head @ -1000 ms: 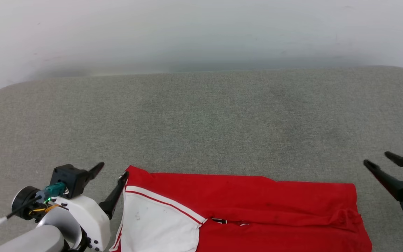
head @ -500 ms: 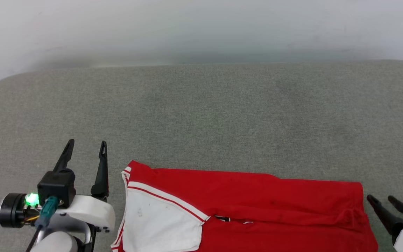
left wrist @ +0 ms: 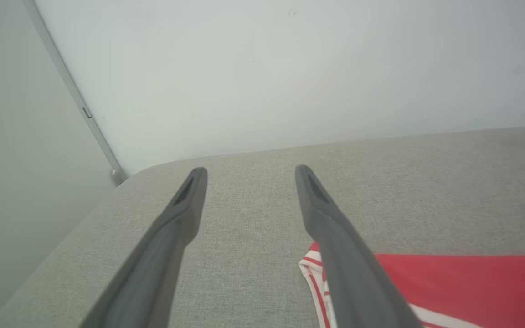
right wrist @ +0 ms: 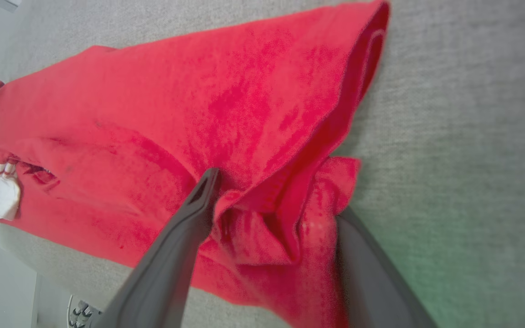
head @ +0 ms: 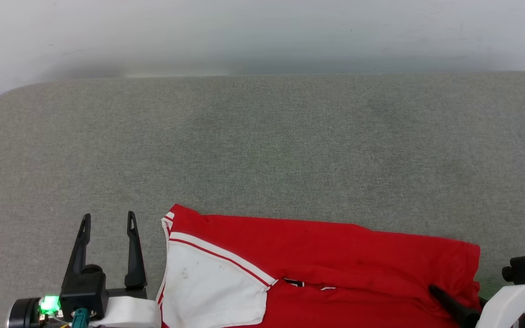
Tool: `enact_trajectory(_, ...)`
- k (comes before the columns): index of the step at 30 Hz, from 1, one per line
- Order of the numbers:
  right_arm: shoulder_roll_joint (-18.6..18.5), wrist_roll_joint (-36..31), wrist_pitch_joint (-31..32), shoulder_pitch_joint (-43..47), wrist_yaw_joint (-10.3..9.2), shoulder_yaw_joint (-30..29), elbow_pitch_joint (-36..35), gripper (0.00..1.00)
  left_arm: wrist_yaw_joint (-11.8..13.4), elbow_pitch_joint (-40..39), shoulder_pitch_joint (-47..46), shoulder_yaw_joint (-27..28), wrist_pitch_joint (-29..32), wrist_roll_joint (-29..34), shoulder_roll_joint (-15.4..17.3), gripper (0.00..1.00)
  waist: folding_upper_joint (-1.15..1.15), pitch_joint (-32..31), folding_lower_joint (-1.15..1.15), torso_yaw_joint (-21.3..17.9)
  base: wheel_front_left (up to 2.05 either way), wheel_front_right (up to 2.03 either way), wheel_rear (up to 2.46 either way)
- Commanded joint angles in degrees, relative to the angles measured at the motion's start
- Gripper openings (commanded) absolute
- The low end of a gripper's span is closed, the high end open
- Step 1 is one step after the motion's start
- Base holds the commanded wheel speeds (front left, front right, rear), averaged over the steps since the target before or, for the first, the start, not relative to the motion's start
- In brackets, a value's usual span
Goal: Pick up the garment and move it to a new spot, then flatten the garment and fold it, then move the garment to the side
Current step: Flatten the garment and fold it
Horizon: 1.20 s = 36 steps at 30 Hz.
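The garment (head: 326, 255) lies folded into a long red band along the near edge of the grey table (head: 262, 150), its white sleeve (head: 212, 291) to the left. My left gripper (head: 109, 216) is open just left of the striped corner, apart from the cloth, fingers pointing to the far side. In the left wrist view that gripper (left wrist: 251, 171) has bare table between its fingers and the garment (left wrist: 463, 282) beside the right finger. My right gripper (right wrist: 271, 196) is open astride the bunched right end of the garment (right wrist: 176, 100); one finger (right wrist: 198, 205) rests on top, the other tip is hidden by fabric.
The table's far half stretches bare to a pale wall (head: 262, 32), with rounded far corners. A grey strip (left wrist: 84, 111) runs down the wall at the far left corner. The garment lies close to the table's near edge (right wrist: 30, 255).
The left gripper left the garment's left corner, turned to point away and drew back. The right gripper came in from the right onto the garment's right end. The camera has shifted slightly.
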Motion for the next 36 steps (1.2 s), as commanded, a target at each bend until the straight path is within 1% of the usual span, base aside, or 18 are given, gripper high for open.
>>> enact_trajectory(1,2.3,0.1,1.6,1.6,0.0,2.4,1.1,1.0,-0.5,0.1,0.9,0.9,-0.1,0.8,-1.1,1.0,0.0,0.1,0.0,0.0,0.0,0.0,0.0)
enact_trajectory(5,3.7,-0.5,1.2,0.2,0.01,3.7,2.4,1.0,-2.3,0.6,3.0,4.5,-0.1,4.4,-5.0,1.0,0.0,0.1,0.0,0.1,0.0,0.0,0.0)
enact_trajectory(6,3.8,-0.8,0.6,-0.2,0.02,3.6,2.6,0.32,-2.6,0.4,3.6,5.5,-0.1,4.8,-6.2,1.0,0.0,0.0,0.0,0.2,0.0,0.0,0.0)
enact_trajectory(7,3.7,-1.0,0.2,-0.6,0.02,3.6,2.7,0.0,-3.1,0.4,4.1,6.1,-0.1,6.0,-6.7,1.0,0.0,-0.1,0.0,0.2,0.0,0.0,0.0)
enact_trajectory(10,2.8,-1.8,-1.2,-1.7,0.06,3.1,3.2,0.0,-4.5,0.4,5.1,7.8,-0.1,8.0,-8.8,1.0,0.0,-0.5,0.0,0.4,0.0,0.0,0.0)
enact_trajectory(16,-1.1,-2.4,-2.7,-3.3,-0.02,1.4,2.4,0.0,-7.2,0.5,7.5,10.4,-0.1,10.5,-11.9,1.0,0.0,-2.0,0.0,0.2,0.0,0.0,0.0)
enact_trajectory(19,-3.1,-2.1,-2.0,-3.1,-0.02,0.8,1.7,0.0,-8.5,0.7,8.6,11.4,-0.1,11.4,-13.0,1.0,0.0,-2.9,0.0,0.2,0.0,0.0,0.0)
enact_trajectory(23,-6.8,-2.2,-0.5,-2.0,-0.02,-0.8,1.6,0.0,-10.2,1.0,9.6,12.4,-0.1,12.7,-14.3,1.0,0.0,-3.9,0.0,0.2,0.0,0.0,0.0)
enact_trajectory(28,-11.1,-2.7,3.2,-0.8,-0.02,-3.7,4.0,0.0,-12.2,1.5,10.2,13.1,-0.1,13.8,-15.1,1.0,0.0,-4.6,0.0,0.2,0.0,0.0,0.0)
enact_trajectory(30,-11.9,-2.4,4.6,-0.6,-0.02,-4.5,4.0,0.0,-13.0,1.7,10.4,13.3,-0.1,14.2,-15.4,1.0,0.0,-4.7,0.0,0.3,0.0,0.0,0.0)
enact_trajectory(32,-11.9,-1.2,6.3,-0.1,-0.02,-4.9,3.0,0.0,-13.6,1.9,10.5,13.5,-0.1,14.5,-15.7,1.0,0.0,-4.9,0.0,0.4,0.0,0.0,0.0)
enact_trajectory(36,-11.9,0.7,9.2,0.7,-0.01,-4.4,-1.5,0.0,-14.7,2.1,10.6,14.1,-0.1,14.8,-16.2,1.0,0.0,-5.3,0.0,0.5,0.0,0.0,0.0)
